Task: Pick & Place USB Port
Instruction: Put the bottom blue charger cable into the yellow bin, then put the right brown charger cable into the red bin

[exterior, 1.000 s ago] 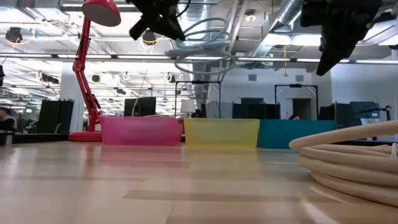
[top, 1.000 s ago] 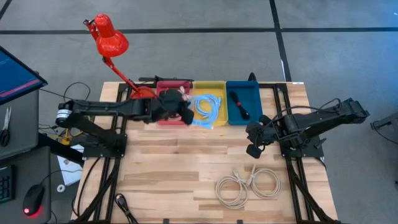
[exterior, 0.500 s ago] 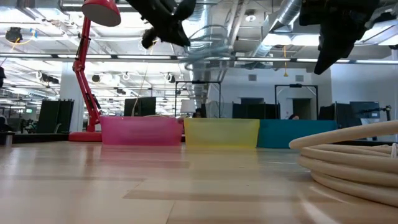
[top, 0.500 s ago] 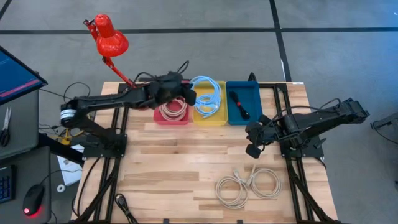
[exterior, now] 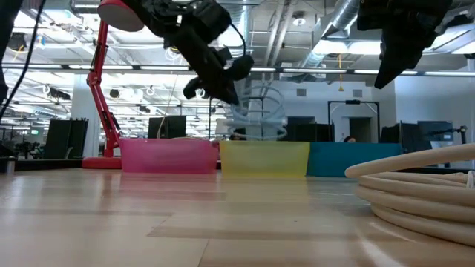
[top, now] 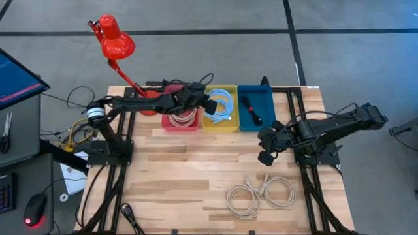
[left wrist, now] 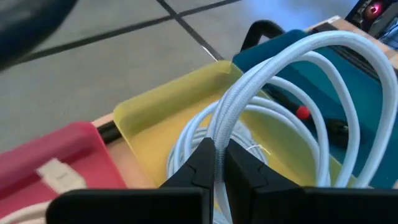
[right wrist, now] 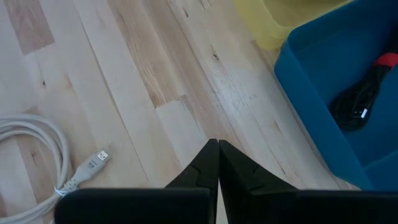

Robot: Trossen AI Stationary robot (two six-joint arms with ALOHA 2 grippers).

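Currently the left gripper, jaws clamped on the light blue cable, holds it over the yellow bin. Stiff loops may spring over the rim on release. The right gripper waits, jaws closed.

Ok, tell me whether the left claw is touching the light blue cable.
Touching. In the left wrist view the left claw is clamped on a strand of the light blue cable, with its coil hanging over the yellow bin.
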